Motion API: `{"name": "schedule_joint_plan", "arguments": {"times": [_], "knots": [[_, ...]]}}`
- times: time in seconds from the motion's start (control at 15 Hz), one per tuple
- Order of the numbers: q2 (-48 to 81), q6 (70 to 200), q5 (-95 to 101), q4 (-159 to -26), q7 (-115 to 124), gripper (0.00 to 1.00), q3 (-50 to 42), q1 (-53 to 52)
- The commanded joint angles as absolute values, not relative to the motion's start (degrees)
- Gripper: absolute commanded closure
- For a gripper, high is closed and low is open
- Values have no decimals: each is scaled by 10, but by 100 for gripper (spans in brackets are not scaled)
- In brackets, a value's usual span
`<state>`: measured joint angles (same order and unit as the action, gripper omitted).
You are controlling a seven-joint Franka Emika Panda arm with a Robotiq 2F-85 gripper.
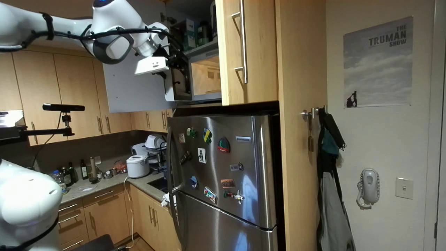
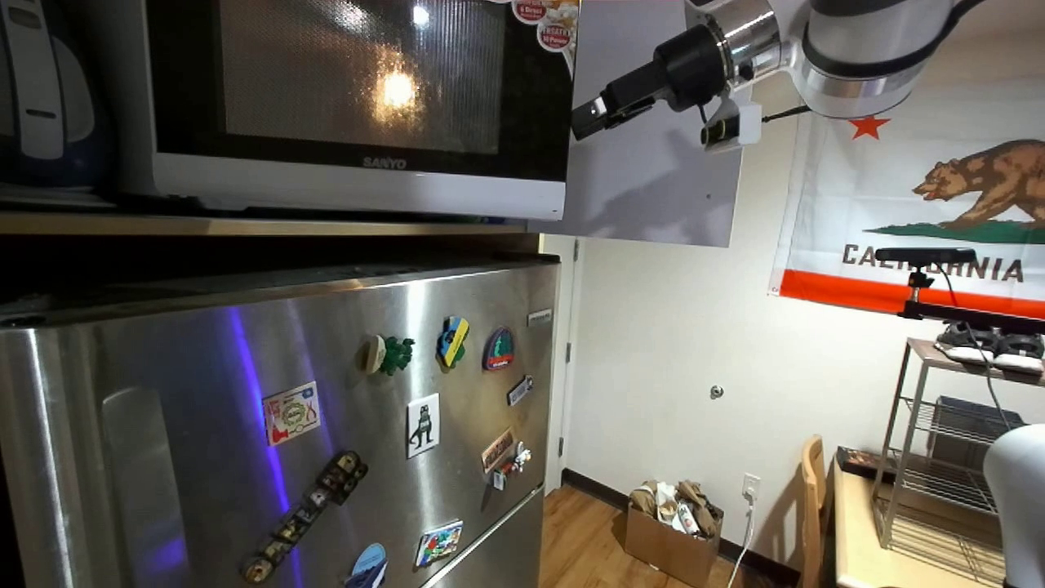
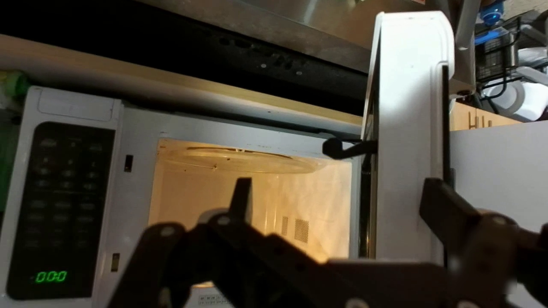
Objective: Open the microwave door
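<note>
The door (image 3: 409,141) stands open, its edge seen between the parted fingers (image 3: 447,209), nearer the one outside it. Touch is unclear.

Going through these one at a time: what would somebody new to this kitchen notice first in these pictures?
Most likely the microwave, glowing amber inside across the middle of the wrist view, its door standing wide open to the right. Next, the stainless fridge below it, dotted with colourful magnets. In an exterior view the California flag at the right edge would probably pull the eye too.
</note>
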<state>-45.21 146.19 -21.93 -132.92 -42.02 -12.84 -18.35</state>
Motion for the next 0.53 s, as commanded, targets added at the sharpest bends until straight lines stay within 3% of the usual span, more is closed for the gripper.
{"name": "schedule_joint_plan", "arguments": {"times": [0.0,0.47], "knots": [[-478,1459,-185,-1344,-377,0,-115,-159],[-492,1460,-139,-1347,-333,0,-117,-155]]}}
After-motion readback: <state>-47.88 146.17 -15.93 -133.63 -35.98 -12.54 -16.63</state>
